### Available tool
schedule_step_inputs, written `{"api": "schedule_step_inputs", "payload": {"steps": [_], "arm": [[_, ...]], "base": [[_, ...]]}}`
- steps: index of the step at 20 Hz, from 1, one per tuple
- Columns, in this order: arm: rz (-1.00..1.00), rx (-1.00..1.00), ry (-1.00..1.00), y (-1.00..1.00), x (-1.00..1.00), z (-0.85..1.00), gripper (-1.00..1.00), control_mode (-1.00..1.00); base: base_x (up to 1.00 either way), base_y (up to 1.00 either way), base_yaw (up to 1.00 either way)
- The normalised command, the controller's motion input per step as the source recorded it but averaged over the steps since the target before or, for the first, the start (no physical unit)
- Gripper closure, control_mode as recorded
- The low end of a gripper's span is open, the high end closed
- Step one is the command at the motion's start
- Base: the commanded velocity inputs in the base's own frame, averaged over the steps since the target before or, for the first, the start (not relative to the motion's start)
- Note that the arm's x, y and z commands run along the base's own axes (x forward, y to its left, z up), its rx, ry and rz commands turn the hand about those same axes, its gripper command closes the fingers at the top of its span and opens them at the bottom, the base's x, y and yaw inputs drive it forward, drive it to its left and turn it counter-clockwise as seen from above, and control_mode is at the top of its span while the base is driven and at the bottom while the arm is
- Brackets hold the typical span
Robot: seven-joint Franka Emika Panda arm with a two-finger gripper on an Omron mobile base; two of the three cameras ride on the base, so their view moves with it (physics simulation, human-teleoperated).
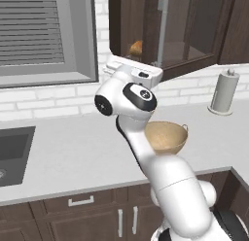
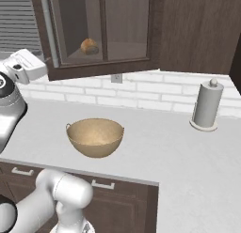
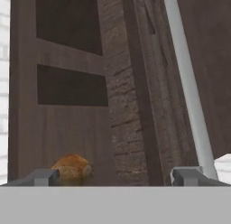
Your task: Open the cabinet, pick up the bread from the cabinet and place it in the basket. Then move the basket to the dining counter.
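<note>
The dark brown cabinet (image 1: 194, 26) hangs above the counter with glass-paned doors. Its door with the long silver handle (image 1: 163, 31) looks swung partly outward. The golden-brown bread (image 1: 136, 49) lies on the cabinet's lower shelf, seen through the glass as the bread (image 2: 89, 45). My gripper (image 3: 117, 177) is open, its tips wide apart with nothing between them. It is raised just below and in front of the cabinet, facing the door's edge. The bread (image 3: 72, 168) shows near its left tip and the handle (image 3: 187, 83) near its right. The tan basket (image 2: 95, 135) stands empty on the counter below.
A paper towel holder (image 2: 206, 105) stands at the counter's back right. A dark sink (image 1: 12, 152) is set in the grey worktop (image 1: 73, 152) to the left, beneath a shuttered window (image 1: 34, 31). White brick wall runs behind.
</note>
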Motion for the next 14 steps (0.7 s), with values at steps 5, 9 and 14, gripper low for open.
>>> {"api": "schedule_step_inputs", "payload": {"steps": [5, 9, 14], "arm": [[-0.03, 0.01, 0.00, -0.28, 0.22, 0.01, -1.00, -1.00], [-0.06, 0.00, 0.00, -0.34, 0.08, 0.00, -1.00, -1.00], [-0.21, 0.00, 0.00, -0.58, -0.03, 0.00, -1.00, -1.00]], "base": [[0.00, 0.00, 0.00], [0.00, 0.00, 0.00], [0.00, 0.00, 0.00]]}}
